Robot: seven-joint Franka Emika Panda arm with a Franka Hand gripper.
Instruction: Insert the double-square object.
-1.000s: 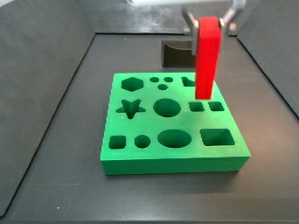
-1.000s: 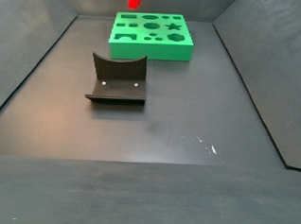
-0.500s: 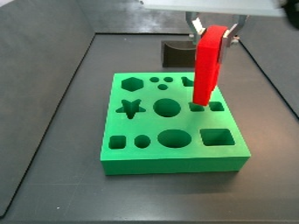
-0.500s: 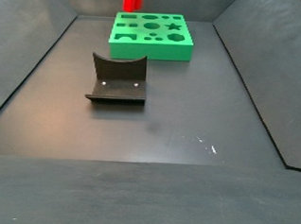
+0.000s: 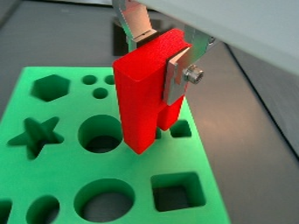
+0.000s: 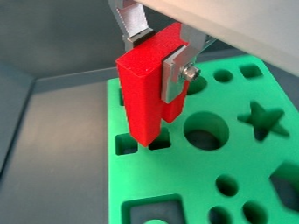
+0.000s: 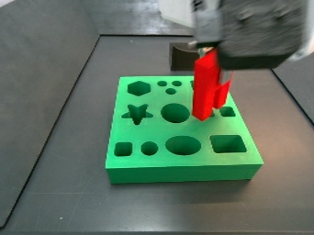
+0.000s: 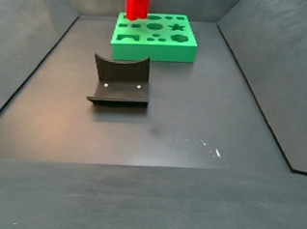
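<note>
My gripper (image 5: 158,54) is shut on the double-square object (image 5: 145,94), a tall bright red piece held upright. It also shows in the other wrist view (image 6: 149,83). Its lower end hangs just over the pair of small square holes (image 6: 140,143) at one edge of the green board (image 5: 52,175). In a side view the red piece (image 7: 205,85) hangs above the board's top (image 7: 135,138) near those holes, under the gripper body (image 7: 245,32). In the far side view the piece (image 8: 136,3) stands over the board (image 8: 154,36).
The dark fixture (image 8: 119,82) stands on the floor in front of the board, and shows behind it in a side view (image 7: 185,55). The board has star, hexagon, round and square holes. Dark walls enclose the floor.
The gripper has come down with the red piece, whose lower end is now still above the board's small square holes. The board and fixture have not moved.
</note>
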